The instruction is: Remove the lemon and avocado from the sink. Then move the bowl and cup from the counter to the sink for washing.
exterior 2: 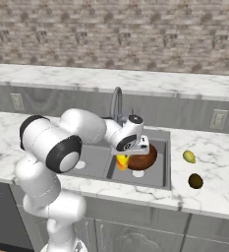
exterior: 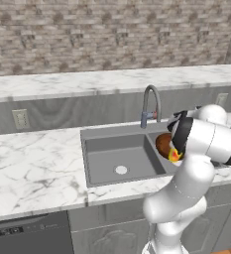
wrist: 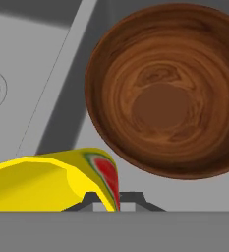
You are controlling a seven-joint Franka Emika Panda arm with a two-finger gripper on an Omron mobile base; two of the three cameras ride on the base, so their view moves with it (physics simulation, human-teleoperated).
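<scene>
- While we look along the claw [wrist: 107,201], we see its tips pinched tight on the rim of the cup [wrist: 62,181], with the yellow wall caught between them and the red patch just above the tips.
- From the right base view, our claw [exterior 2: 123,156] hangs over the right basin of the sink [exterior 2: 161,183], and the cup [exterior 2: 122,162] hangs from it, low inside the basin and just beside the bowl [exterior 2: 143,158].
- We cannot tell whether the cup's base is touching the basin floor or sits a little above it.
- We judge the cup light and stiff, with a thin, smooth wall that could slip or swing in a rim pinch; we think a hold with one finger inside and one outside, as we have now, suits it best.
- The bowl [wrist: 167,93] lies upright in the same basin, its wide brown hollow open toward us, so we take that part of the job as done.
- We judge it rigid and much broader than the claw's reach, so its rim would be the only place to take hold.
- Out on the tabletop [exterior 2: 219,162] to the right of the sink, the lemon [exterior 2: 188,156] and the avocado [exterior 2: 195,181] lie near each other, both clear of the basins.
- The left basin [exterior: 118,156] holds just its white drain, under the curved faucet [exterior: 150,103].
</scene>
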